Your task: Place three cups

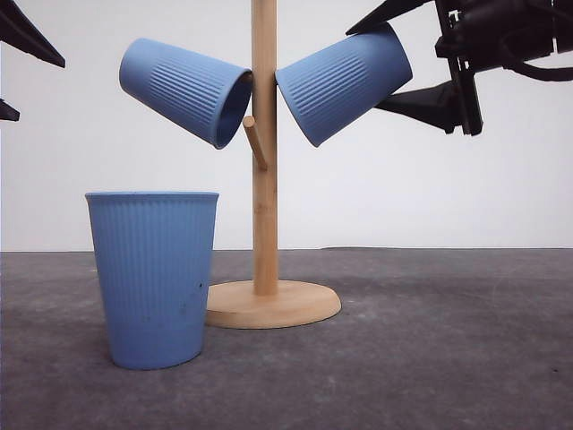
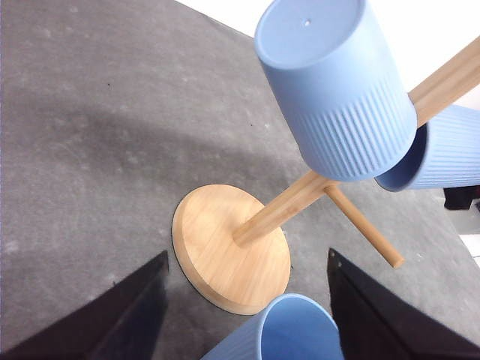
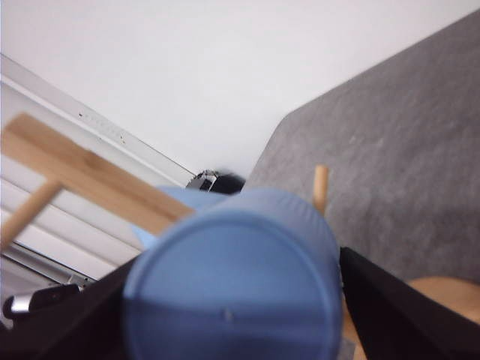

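Observation:
Three light-blue ribbed cups are in the front view. One cup (image 1: 154, 278) stands upright on the grey table, left of the wooden rack's base (image 1: 286, 305). A second cup (image 1: 183, 90) hangs tilted on a peg left of the pole (image 1: 264, 179). The third cup (image 1: 345, 81) sits tilted on the right side, and my right gripper (image 1: 363, 70) is shut on it, one finger above and one below. In the right wrist view its flat base (image 3: 229, 300) lies between the fingers. My left gripper (image 1: 18, 76) hangs open at upper left, above the upright cup's rim (image 2: 292, 330).
A short free peg (image 1: 255, 143) sticks out of the pole toward me, below the hung cups. The rack's round base (image 2: 225, 251) sits mid-table. Bare grey table lies to the right of the base and in front of it. A white wall stands behind.

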You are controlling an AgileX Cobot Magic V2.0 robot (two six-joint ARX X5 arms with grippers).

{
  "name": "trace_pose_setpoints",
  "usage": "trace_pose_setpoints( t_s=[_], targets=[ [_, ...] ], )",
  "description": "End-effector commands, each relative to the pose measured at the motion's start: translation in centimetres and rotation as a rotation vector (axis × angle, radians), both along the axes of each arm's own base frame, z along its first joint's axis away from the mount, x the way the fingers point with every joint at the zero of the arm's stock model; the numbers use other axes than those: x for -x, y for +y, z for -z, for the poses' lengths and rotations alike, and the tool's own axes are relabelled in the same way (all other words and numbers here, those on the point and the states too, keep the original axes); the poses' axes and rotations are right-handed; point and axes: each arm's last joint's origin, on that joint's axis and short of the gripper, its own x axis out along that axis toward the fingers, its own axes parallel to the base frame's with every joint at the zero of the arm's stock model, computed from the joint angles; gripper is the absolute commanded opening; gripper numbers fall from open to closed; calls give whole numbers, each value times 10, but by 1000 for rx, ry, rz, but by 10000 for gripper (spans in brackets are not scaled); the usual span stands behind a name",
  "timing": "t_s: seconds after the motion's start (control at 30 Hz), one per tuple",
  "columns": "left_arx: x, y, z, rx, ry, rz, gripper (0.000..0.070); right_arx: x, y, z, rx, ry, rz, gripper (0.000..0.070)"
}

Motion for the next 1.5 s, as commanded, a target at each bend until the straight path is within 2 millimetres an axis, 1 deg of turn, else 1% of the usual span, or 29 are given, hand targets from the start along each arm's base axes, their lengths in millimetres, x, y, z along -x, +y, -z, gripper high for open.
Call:
trace_pose_setpoints(
  t_s=[0.0, 0.23, 0.4, 0.53, 0.67, 0.87, 1.0, 1.17, 1.27, 1.3, 1.33, 1.37, 1.43, 1.47],
  targets=[
    [-1, 0, -3, 10, -8, -4, 384, 2, 1, 1, 11, -20, -10, 495],
    [-1, -1, -2, 16, 5, 4, 390, 18, -4, 11, 21, -4, -11, 495],
    [2, -1, 3, 21, 79, 28, 393, 29, -6, 18, 40, 22, -39, 495],
    [5, -4, 9, 14, 170, 50, 393, 39, -9, 24, 144, 52, -56, 495],
    [4, -12, 11, 3, 229, 92, 393, 53, -14, 26, 266, 62, -60, 494],
    [-8, -29, 11, -67, 333, 124, 392, 78, -23, 26, 434, 69, -48, 494],
    [-24, -48, 14, -129, 416, 160, 393, 92, -28, 23, 510, 65, -35, 494],
    [-44, -73, 24, -205, 517, 214, 393, 105, -33, 18, 563, 48, -3, 494],
    [-54, -87, 34, -282, 578, 207, 389, 110, -35, 15, 573, 39, 16, 494],
    [-58, -91, 38, -304, 597, 204, 377, 111, -36, 15, 574, 35, 17, 494],
    [-60, -95, 41, -324, 614, 204, 348, 113, -36, 14, 575, 31, 18, 494],
    [-63, -98, 43, -339, 627, 208, 295, 114, -36, 13, 574, 29, 18, 494],
    [-66, -102, 47, -355, 639, 228, 139, 116, -37, 13, 585, 17, 11, 494],
    [-67, -103, 48, -356, 642, 242, 48, 117, -37, 13, 595, 11, 3, 494]
  ],
)
